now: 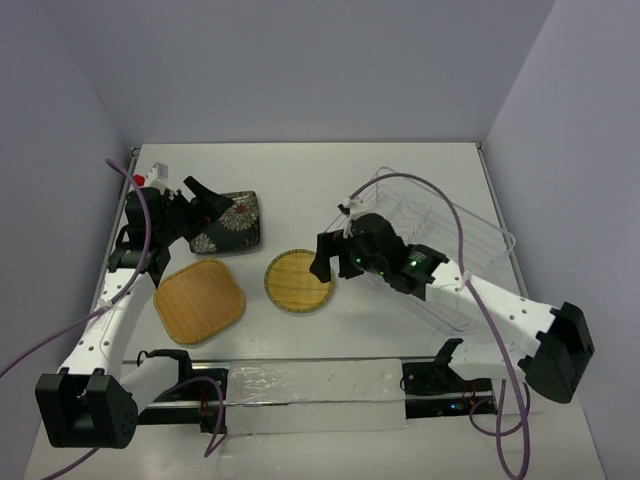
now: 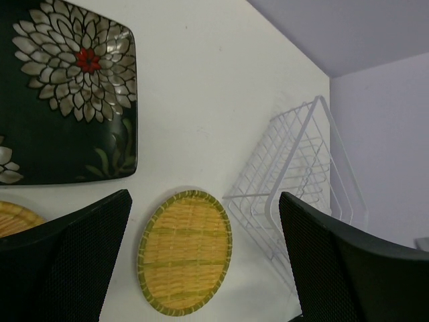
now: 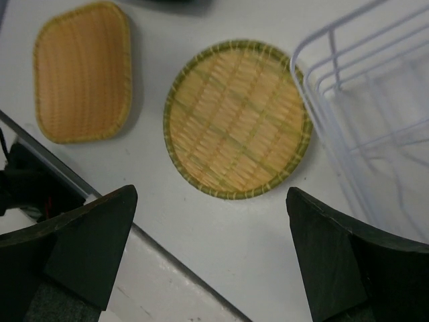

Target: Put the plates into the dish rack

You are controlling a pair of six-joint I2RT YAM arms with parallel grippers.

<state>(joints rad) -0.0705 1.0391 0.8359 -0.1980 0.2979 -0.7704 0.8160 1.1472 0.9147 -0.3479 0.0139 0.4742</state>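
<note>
Nearest, in the lower left of the top view, the tan-orange wooden plate (image 1: pixel 200 300) lies flat on the white table (image 1: pixel 300 180), a plain rounded square with fine grain. Just right of it, apart from it, sits the round bamboo plate (image 1: pixel 298 281), woven yellow with a greenish rim. The right gripper (image 3: pixel 211 193) hangs over this disc with its jaws spread wide and nothing between them. Farther up on the left is the black plate (image 1: pixel 240 225), a rounded square with white petalled flowers and a red centre. The left gripper (image 2: pixel 204 198) hovers beside it, jaws likewise wide apart and bare. On the right the dish rack (image 1: pixel 455 215) stretches toward the far edge, a pale wire basket with upright prongs. All three plates lie on the table outside it. The right arm covers the rack's near end in the top view, and the left gripper hides a corner of the black plate. The left wrist view cuts that plate off at the frame's left edge.
</note>
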